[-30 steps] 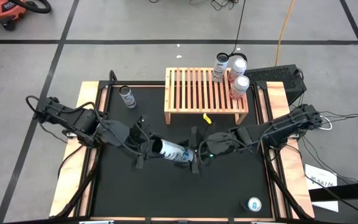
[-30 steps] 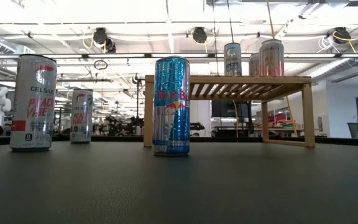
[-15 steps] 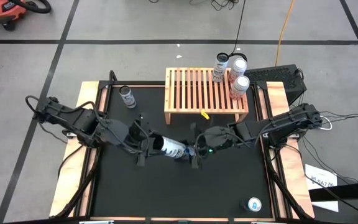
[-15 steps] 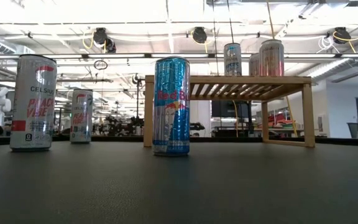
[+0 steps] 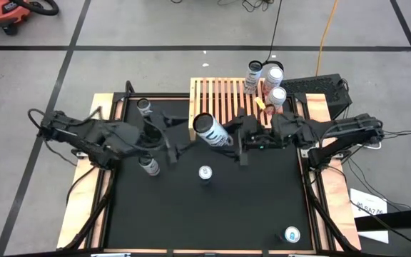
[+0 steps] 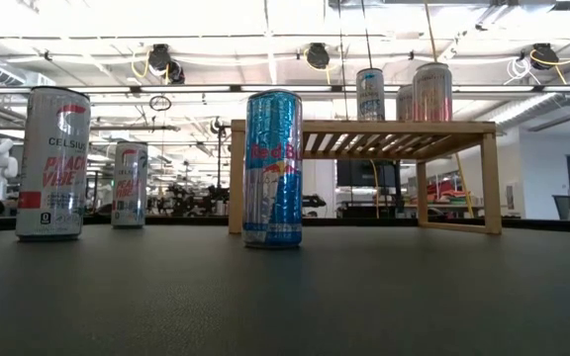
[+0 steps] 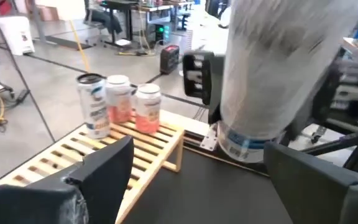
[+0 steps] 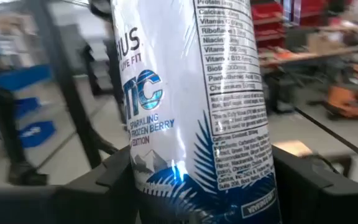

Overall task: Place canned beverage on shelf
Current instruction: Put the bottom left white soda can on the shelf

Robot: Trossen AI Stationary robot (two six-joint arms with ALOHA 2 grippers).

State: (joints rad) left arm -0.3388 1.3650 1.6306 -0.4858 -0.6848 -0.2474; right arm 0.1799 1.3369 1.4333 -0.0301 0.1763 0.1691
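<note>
High view: can (image 5: 210, 130) is pinched by right gripper (image 5: 235, 135) beside shelf (image 5: 223, 100) (not yet set down); left gripper (image 5: 171, 135) is spread.

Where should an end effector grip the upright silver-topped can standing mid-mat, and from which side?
Clamp the silver-topped can across its round side wall near mid-height; it stands upright. Probably approach from the front, over bare black mat: the right end effector, holding a white-and-blue can, crowds the side toward the light-wood slatted shelf.
</note>
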